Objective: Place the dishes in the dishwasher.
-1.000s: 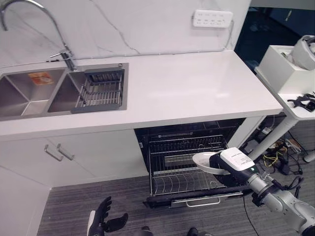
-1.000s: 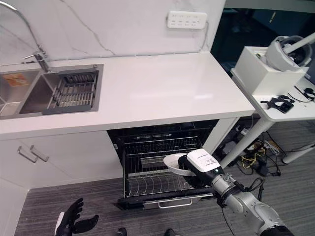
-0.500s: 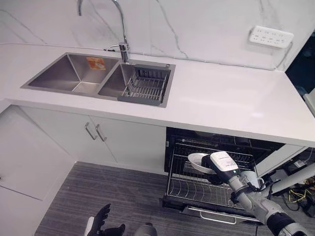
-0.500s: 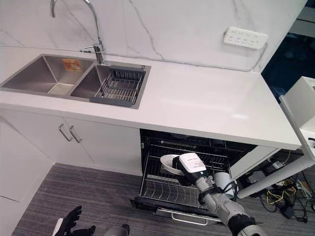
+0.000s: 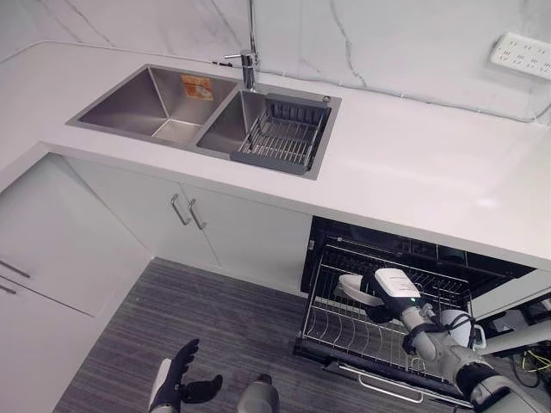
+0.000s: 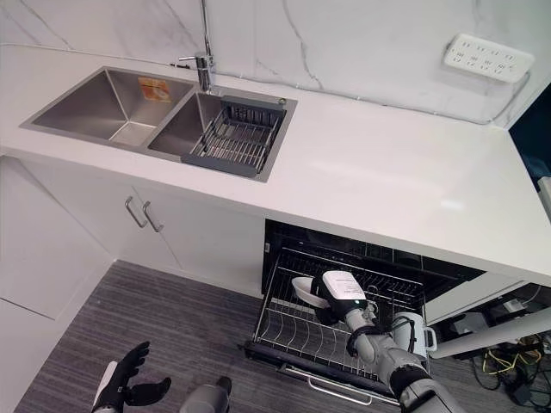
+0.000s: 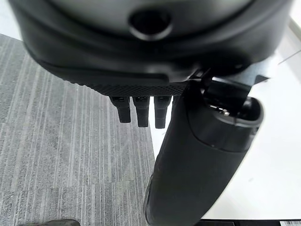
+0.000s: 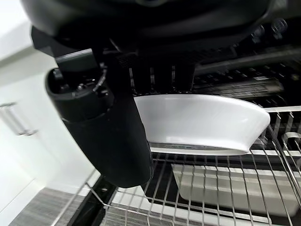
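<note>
A white shallow dish (image 8: pixel 197 122) hangs just above the wire lower rack (image 5: pixel 344 331) of the open dishwasher under the counter. My right hand (image 5: pixel 392 288) is shut on the dish's rim, with its thumb (image 8: pixel 103 127) across the near edge and its fingers on top. In the eye views the dish (image 6: pixel 306 290) sits over the rack's back left part. A grey cutlery tray (image 8: pixel 225 188) lies below it in the rack. My left hand (image 5: pixel 176 383) hangs low over the grey floor, away from the dishwasher, with relaxed fingers (image 7: pixel 138 110) and nothing in it.
A white counter (image 5: pixel 413 172) runs above the dishwasher. A double steel sink (image 5: pixel 164 103) with a faucet (image 5: pixel 250 52) holds a dark drying basket (image 5: pixel 284 138). White cabinets (image 5: pixel 232 241) stand left of the dishwasher. A power strip (image 6: pixel 486 56) is on the wall.
The camera has swung, so the whole scene has shifted right. My right hand still holds the dish over the rack, now a little lower. The left hand stays low.
</note>
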Available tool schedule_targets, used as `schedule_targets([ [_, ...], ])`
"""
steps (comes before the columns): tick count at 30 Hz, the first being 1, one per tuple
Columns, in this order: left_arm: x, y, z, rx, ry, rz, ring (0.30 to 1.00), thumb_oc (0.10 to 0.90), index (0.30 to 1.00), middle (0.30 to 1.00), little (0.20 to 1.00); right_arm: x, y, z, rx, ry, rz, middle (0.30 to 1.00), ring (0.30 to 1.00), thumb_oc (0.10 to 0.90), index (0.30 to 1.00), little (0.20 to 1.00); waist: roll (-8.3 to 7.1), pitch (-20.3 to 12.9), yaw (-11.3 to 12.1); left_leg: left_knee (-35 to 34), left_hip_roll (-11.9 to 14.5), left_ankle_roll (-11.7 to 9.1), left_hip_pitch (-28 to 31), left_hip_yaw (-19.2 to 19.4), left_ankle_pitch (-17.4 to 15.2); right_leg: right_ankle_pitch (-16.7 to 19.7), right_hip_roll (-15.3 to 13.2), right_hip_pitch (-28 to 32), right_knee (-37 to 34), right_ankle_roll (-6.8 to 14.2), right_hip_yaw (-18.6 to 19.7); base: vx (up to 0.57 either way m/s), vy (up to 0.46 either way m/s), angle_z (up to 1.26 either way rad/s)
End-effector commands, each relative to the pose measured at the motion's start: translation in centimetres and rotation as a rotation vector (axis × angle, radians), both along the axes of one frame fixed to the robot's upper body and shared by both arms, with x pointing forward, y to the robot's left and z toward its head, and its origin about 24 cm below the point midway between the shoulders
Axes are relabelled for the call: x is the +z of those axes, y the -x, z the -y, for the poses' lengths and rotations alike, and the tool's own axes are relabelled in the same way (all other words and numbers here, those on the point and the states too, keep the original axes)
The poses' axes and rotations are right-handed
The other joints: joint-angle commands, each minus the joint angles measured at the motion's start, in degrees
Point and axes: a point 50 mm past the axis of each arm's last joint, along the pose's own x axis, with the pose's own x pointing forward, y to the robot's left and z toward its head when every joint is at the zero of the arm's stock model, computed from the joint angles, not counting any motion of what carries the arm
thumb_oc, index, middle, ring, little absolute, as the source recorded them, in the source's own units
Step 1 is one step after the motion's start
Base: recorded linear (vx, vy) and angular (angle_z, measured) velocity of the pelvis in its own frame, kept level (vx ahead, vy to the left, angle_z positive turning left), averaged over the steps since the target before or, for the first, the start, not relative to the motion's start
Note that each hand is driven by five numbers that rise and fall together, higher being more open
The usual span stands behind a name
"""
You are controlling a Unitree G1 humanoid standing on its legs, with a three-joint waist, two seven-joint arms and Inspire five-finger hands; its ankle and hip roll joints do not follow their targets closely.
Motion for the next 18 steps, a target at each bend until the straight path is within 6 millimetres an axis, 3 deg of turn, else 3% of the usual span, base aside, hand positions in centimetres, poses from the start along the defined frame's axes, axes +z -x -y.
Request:
schedule_targets([
  [1, 2.5, -1.8, -1.4, -0.010, -0.039, 0.166, 0.900, 0.800, 0.900, 0.900, 0.900, 4.3, -3.0, 1.0, -0.009, -0.013, 0.213, 0.300, 0.300, 0.400, 0.300, 0.300, -0.30, -2.73, -0.22, 4.58, -2.11, 1.41, -2.16, 3.51, -5.77, -3.82, 0.48, 3.11, -1.76, 2.72, 3.84, 0.05, -0.037, -0.01],
  [5, 3.4, -2.7, -1.6, 0.052, 0.014, 0.256, 0.900, 0.800, 0.900, 0.900, 0.900, 5.1, -3.8, 1.7, -0.022, 0.102, 0.279, 0.300, 0.300, 0.400, 0.300, 0.300, 0.36, -1.40, 0.30, 4.58, -1.99, 1.31, -2.56, 3.45, -5.15, -3.44, 0.35, 3.12, -1.76, 2.61, 3.51, 0.00, 0.000, 0.00],
  [18, 3.9, -3.4, -0.7, 0.097, 0.104, 0.327, 0.900, 0.800, 0.900, 0.900, 0.900, 7.1, -4.7, 4.3, -0.084, 0.153, 0.339, 0.300, 0.300, 0.400, 0.300, 0.300, 1.94, 0.19, 1.61, 4.58, -2.55, 0.63, -4.24, 1.36, -4.01, -3.62, -0.12, 3.03, -1.76, 2.21, 1.39, 0.00, 0.002, 0.10],
])
